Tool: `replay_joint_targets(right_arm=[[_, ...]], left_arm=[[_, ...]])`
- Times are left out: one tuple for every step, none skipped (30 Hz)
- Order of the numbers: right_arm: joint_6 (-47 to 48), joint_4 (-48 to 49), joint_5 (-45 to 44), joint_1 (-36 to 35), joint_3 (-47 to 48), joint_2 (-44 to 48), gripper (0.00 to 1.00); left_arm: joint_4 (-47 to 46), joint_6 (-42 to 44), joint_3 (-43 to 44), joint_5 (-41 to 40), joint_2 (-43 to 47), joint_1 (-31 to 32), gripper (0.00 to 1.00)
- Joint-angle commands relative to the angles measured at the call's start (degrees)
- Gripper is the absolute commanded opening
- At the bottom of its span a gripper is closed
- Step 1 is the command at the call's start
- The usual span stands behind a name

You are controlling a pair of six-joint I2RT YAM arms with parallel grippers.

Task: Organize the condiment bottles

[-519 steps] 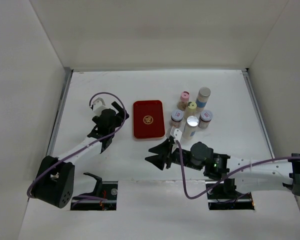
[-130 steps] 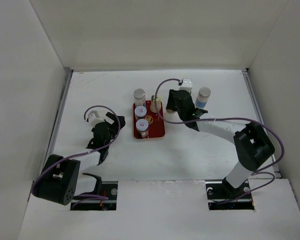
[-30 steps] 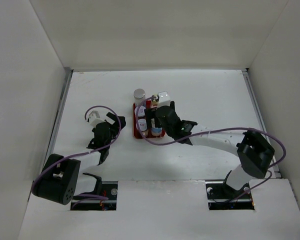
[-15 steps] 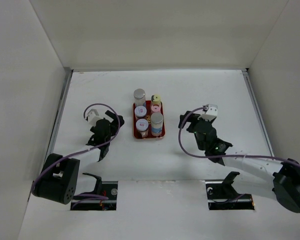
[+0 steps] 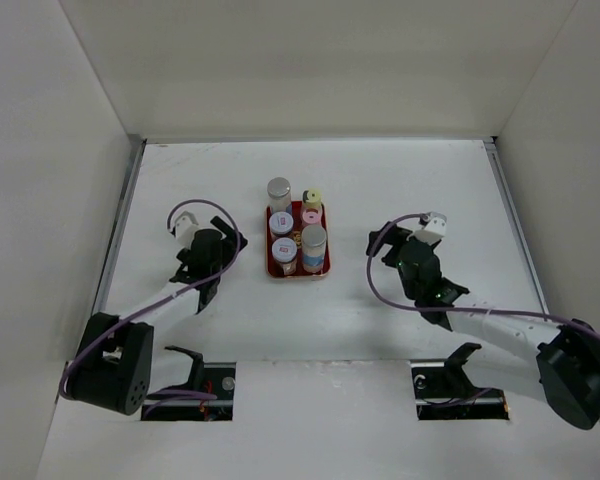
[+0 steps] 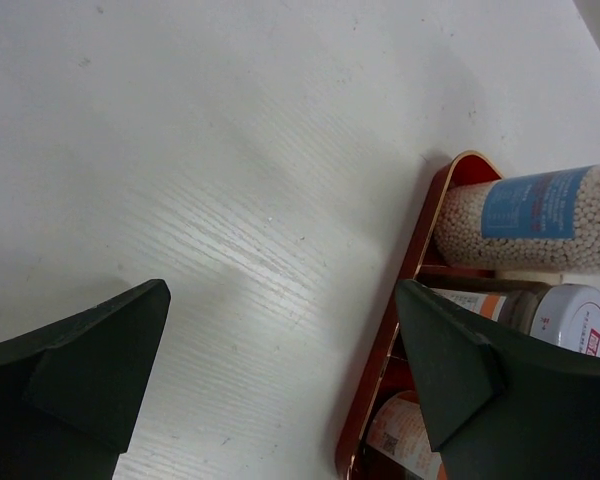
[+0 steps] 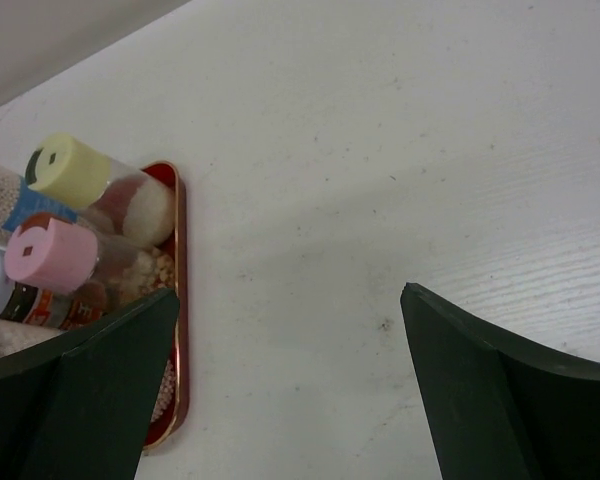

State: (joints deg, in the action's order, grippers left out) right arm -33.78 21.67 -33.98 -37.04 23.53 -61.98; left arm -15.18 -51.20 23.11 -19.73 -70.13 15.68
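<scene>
All six condiment bottles stood inside the red tray (image 5: 300, 273) in two rows of three: the silver-capped bottle (image 5: 279, 188) at its far left corner, two white-capped bottles (image 5: 282, 224) in line nearer than it, and on the tray's right side the yellow-capped bottle (image 5: 313, 197), the pink-capped bottle (image 5: 312, 215) and the grey-capped bottle (image 5: 314, 238). A few seconds earlier the grey-capped one had been out on the table (image 5: 430, 180) to the right of the tray, and a second earlier the right arm had been leaning over the tray's near right part, where that bottle now stood upright. Since then the arm had pulled back, so the right fingers (image 5: 382, 246) sat well apart from the tray on its right side, spread wide with nothing between them; its wrist view showed only bare table between them and the tray's right rim off to one side. The left fingers (image 5: 218, 248) lay near the tray's left side, also parted and holding nothing, little changed. With no bottle left outside the tray, the organizing looked finished and the retreat read as the closing move
</scene>
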Motion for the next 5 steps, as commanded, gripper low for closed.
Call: replay_joint_targets(right_arm=[[-0.7,3.5,1.6,-0.1,1.3,-1.5,1.0],[-0.6,3.4,1.9,-0.2,1.5,-1.7,1.0],[-0.4,3.5,2.2,-0.3,1.5,-1.7,1.0],[-0.4,3.5,2.3,-0.3,1.5,-1.8,1.0],[-0.4,3.5,2.3,-0.3,1.5,-2.0,1.0]], left_arm=[[-0.2,0.9,1.6,-1.3,3.2,0.2,1.0],[-0.2,0.9,1.6,-1.5,3.6,0.2,1.0],[0.1,1.0,1.8,-1.7,3.6,0.2,1.0],[0.4,1.4,2.2,-1.8,3.6,0.2,1.0],[0.6,1.8,2.5,-1.8,3.7,0.2,1.0]])
